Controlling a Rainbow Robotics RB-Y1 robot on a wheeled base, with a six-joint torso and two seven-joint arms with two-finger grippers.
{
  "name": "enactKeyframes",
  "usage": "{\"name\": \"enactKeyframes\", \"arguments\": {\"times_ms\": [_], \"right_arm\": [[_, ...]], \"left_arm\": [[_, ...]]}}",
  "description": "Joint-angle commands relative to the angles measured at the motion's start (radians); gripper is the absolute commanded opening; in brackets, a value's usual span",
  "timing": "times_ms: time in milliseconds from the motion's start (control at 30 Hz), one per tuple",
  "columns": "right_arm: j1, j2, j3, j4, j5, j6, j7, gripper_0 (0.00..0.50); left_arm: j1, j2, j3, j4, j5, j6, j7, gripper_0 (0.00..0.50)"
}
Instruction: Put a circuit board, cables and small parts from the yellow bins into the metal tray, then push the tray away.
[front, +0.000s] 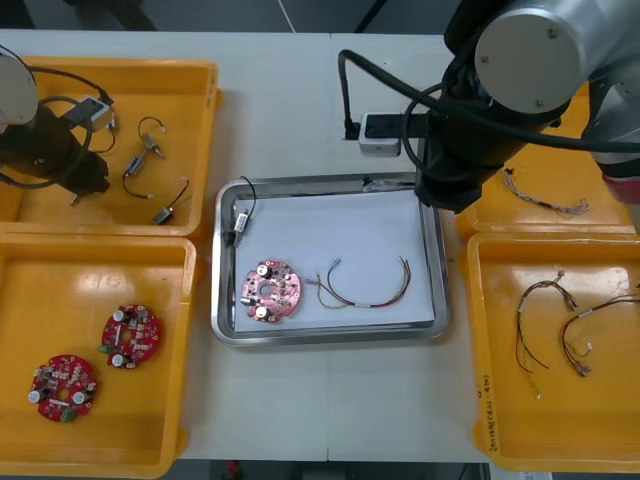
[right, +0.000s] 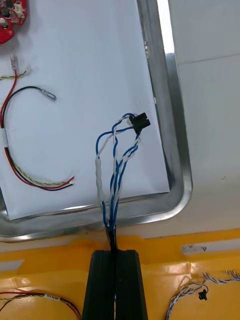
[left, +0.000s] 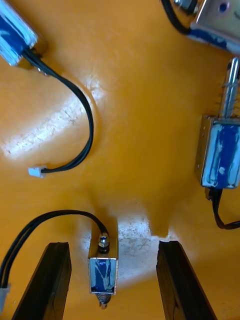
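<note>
My right gripper (right: 114, 252) is shut on a twisted blue and white cable (right: 116, 165), which hangs over the far right corner of the metal tray (right: 172, 150). The cable's black plug (right: 139, 122) hangs in the air above the tray. In the tray are a red circuit board (front: 268, 290), a red and yellow cable (front: 365, 287) and a small metal part (front: 241, 222) with a black lead. My left gripper (left: 112, 245) is open low in the upper left yellow bin (front: 190, 110), its fingers (left: 55, 280) on either side of a small metal part (left: 103, 267).
More small metal parts (left: 220, 155) with black leads lie near the left gripper. Two circuit boards (front: 130, 335) sit in the lower left bin. Red and yellow cables (front: 560, 320) fill the lower right bin; a blue and white cable (front: 545, 195) lies in the upper right one. The white box (front: 380, 133) is the camera on my right wrist.
</note>
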Motion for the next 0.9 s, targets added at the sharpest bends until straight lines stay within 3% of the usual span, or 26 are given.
{"name": "enactKeyframes", "arguments": {"times_ms": [33, 333, 367, 400, 467, 667, 900], "right_arm": [[-0.049, 0.039, 0.073, -0.03, 0.027, -0.042, 0.049, 0.0], [-0.047, 0.047, 0.184, -0.03, 0.101, -0.132, 0.098, 0.0], [-0.047, 0.047, 0.21, -0.026, 0.115, -0.15, 0.107, 0.0], [-0.047, 0.047, 0.218, -0.018, 0.115, -0.16, 0.111, 0.0], [-0.047, 0.05, 0.227, 0.01, 0.106, -0.178, 0.124, 0.0], [-0.047, 0.061, 0.228, 0.097, 0.093, -0.232, 0.228, 0.0], [-0.047, 0.067, 0.244, 0.16, 0.116, -0.269, 0.256, 0.0]], "left_arm": [[0.024, 0.047, -0.02, -0.01, 0.001, -0.016, -0.048, 0.5], [0.037, 0.047, -0.02, -0.01, -0.001, -0.039, -0.053, 0.5], [0.037, 0.047, -0.02, -0.01, -0.001, -0.039, -0.055, 0.373], [0.038, 0.047, -0.021, -0.01, -0.001, -0.039, -0.056, 0.282], [0.038, 0.047, -0.021, -0.01, -0.001, -0.039, -0.059, 0.002], [0.038, 0.047, -0.021, -0.01, -0.001, -0.047, -0.07, 0.0], [0.037, 0.06, -0.02, -0.029, 0.011, -0.041, -0.07, 0.0]]}}
